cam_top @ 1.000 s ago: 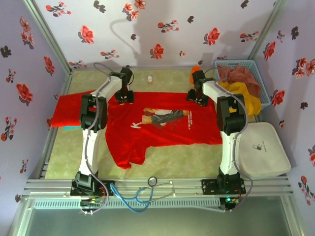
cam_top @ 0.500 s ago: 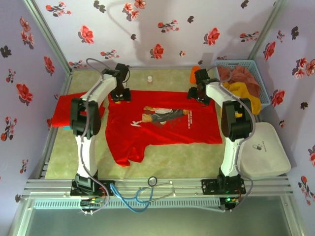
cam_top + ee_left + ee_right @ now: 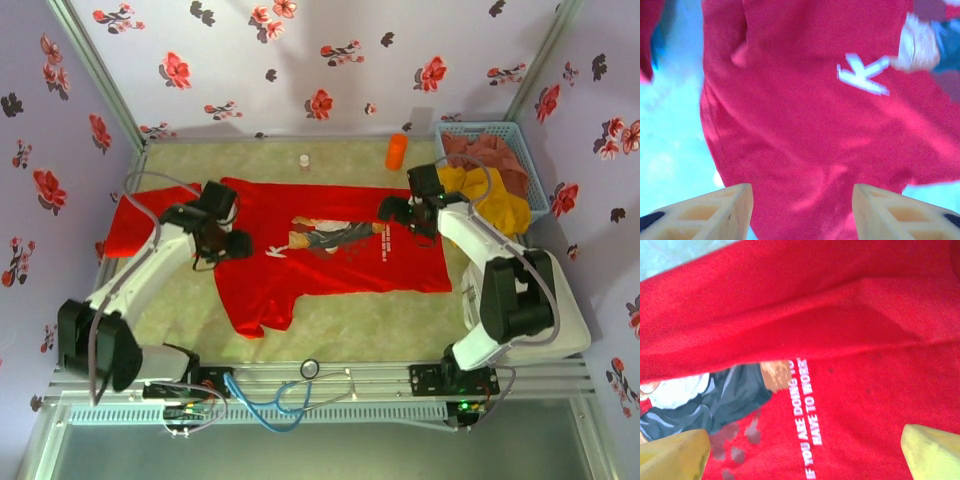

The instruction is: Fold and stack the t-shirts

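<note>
— What stood around it?
— Lilac walls (image 3: 350,60) on three sides, printed with red and dark flowers (image 3: 320,103).
— And underneath?
— A pale green counter (image 3: 350,320). Grey metal posts (image 3: 97,75) ran up the two far corners, and an aluminium rail (image 3: 560,380) closed the near edge. The light was soft and even.
</note>
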Available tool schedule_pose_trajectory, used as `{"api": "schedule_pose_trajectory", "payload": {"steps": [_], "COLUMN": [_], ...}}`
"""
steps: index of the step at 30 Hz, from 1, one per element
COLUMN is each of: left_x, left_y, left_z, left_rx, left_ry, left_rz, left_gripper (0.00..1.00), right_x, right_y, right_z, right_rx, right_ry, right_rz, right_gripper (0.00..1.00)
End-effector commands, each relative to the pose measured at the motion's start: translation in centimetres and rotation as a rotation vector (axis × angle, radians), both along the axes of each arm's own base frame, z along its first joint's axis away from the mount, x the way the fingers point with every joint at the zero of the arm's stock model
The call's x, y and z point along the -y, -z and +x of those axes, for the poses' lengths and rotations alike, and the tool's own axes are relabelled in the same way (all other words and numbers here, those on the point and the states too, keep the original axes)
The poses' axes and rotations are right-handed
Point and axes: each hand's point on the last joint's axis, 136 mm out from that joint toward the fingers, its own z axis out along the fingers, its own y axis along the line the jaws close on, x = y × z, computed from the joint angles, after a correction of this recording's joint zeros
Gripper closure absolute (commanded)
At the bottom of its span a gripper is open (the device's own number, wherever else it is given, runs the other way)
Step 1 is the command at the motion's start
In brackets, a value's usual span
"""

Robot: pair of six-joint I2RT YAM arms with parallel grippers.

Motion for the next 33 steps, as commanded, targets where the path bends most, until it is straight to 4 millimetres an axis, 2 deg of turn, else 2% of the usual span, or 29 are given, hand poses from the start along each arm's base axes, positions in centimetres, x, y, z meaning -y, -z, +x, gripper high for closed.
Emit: {"api": "schedule_pose_trajectory", "payload": {"steps": [1,4,7,10,13,18,22,28,33], "left_x": [-0.1,0.1,1.5,3.1,3.8,5.5,6.3,5.4,5.1], "left_y": [0.2,0.8,1.6,2.4,3.5,5.9,6.7,7.6,8.8], "left_z": [-2.9,-5.8,-8.4,-10.5,-12.1,-13.9,-14.8,-15.1,-15.0], "left_rx": [-0.031,-0.071,-0.108,-0.137,-0.153,-0.175,-0.158,-0.145,-0.161], "left_ry": [-0.071,-0.078,-0.038,0.022,0.048,0.095,0.156,0.28,0.321], "left_rz": [-0.037,-0.046,-0.064,-0.054,-0.01,0.058,0.167,0.376,0.437], "left_gripper": [0.47,0.48,0.5,0.51,0.51,0.52,0.52,0.54,0.59], "right_x": [0.4,1.1,1.4,1.7,2.0,2.2,2.6,2.6,2.6], "right_y": [-0.9,-0.1,0.9,1.6,2.0,2.6,2.9,3.0,3.1], "right_z": [-1.1,-2.4,-3.5,-4.1,-4.7,-5.5,-5.9,-5.9,-5.7], "right_rx": [0.035,0.001,-0.035,-0.062,-0.077,-0.088,-0.104,-0.105,-0.112], "right_ry": [-0.005,-0.002,0.005,0.024,0.046,0.054,0.057,0.061,0.067], "right_rz": [-0.001,-0.03,-0.037,-0.04,-0.041,-0.034,-0.039,-0.015,-0.001], "right_gripper": [0.01,0.01,0.01,0.01,0.01,0.02,0.03,0.04,0.05]}}
